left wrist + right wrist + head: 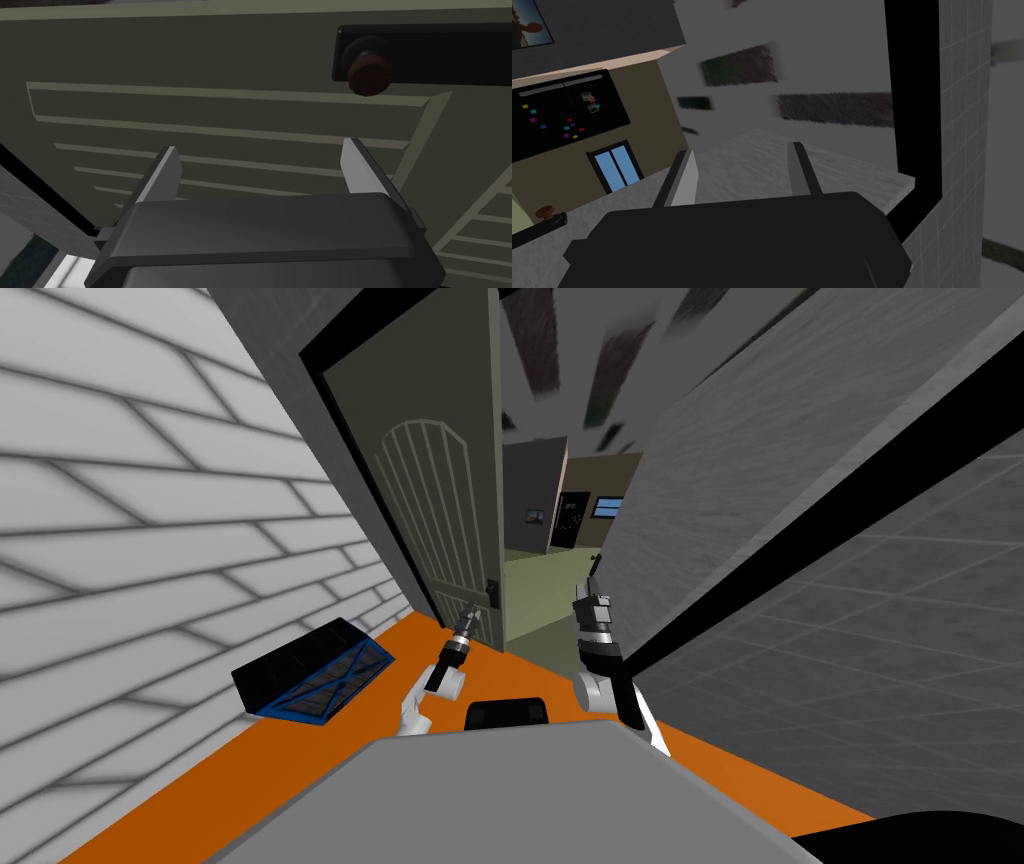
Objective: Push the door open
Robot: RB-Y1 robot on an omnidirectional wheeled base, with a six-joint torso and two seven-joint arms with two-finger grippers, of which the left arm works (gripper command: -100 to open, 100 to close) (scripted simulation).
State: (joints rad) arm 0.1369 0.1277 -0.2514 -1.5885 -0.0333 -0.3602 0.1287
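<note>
Two risks stood out, both around the olive door (440, 518). It hung partly open at about 11 o'clock from the robot, with its free edge at 12 o'clock and a gap to the room beyond beside that edge. A push placed too near the free edge could slip off and send the arm into the gap.

At 1 o'clock a second door leaf, a grey one (700, 488), bounded the gap, and the right arm stood raised close beside it. Driving forward could well scrape that arm on the black jamb (914, 125).

At 10 o'clock a black crate (315, 673) lay on the orange floor (250, 768), well apart from the door, so it was probably no obstacle.

Facing the slatted panel, the left claw (260, 150) was released, its blades apart and empty. Whether its tips touched the panel could not be told. The right claw (742, 150) was likewise released and held nothing.

Near the left claw, the brown knob (369, 75) sat on its black plate (450, 50). A blade sliding along the panel could catch on the knob and wrench the wrist.
</note>
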